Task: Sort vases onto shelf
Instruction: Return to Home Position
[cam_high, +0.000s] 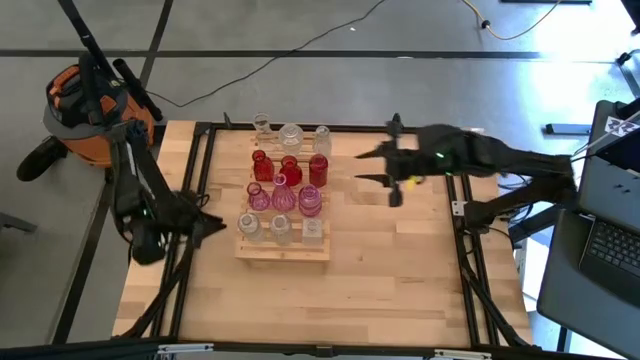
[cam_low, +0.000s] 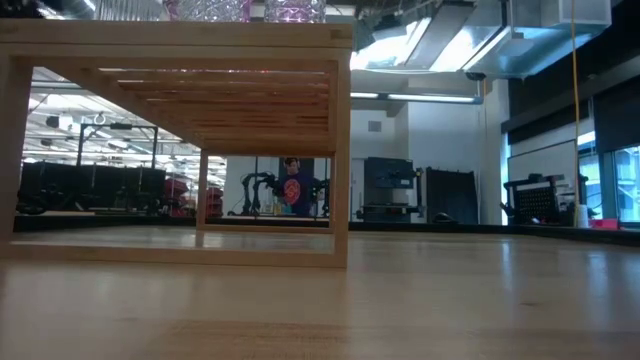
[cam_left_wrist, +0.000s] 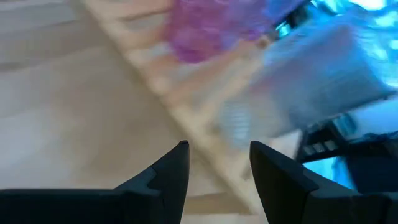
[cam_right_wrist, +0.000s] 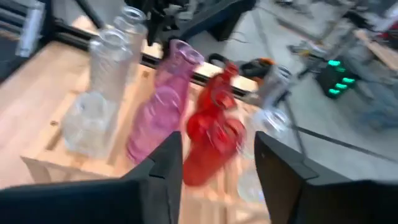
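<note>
The pale wooden shelf (cam_high: 300, 246) stands mid-table, and the low view shows its slatted frame (cam_low: 340, 150) from the side. Vases stand upright on it in rows: clear ones (cam_high: 290, 135) at the far end, then red (cam_high: 290, 168), pink (cam_high: 283, 197), and clear (cam_high: 281, 230) at the near end. My right gripper (cam_high: 360, 168) hovers open just right of the shelf, level with the red row. Its wrist view shows a clear vase (cam_right_wrist: 106, 62), a pink vase (cam_right_wrist: 165, 99) and a red vase (cam_right_wrist: 211, 134) ahead of the fingers (cam_right_wrist: 217, 149). My left gripper (cam_high: 212, 226) is open beside the shelf's near left corner.
Bare tabletop (cam_high: 390, 270) lies right of and in front of the shelf. A black frame (cam_high: 205, 140) borders the table. An orange and grey object (cam_high: 85, 110) sits off the far left corner, and a laptop (cam_high: 610, 250) is to the right. A person (cam_low: 292, 188) shows far behind in the low view.
</note>
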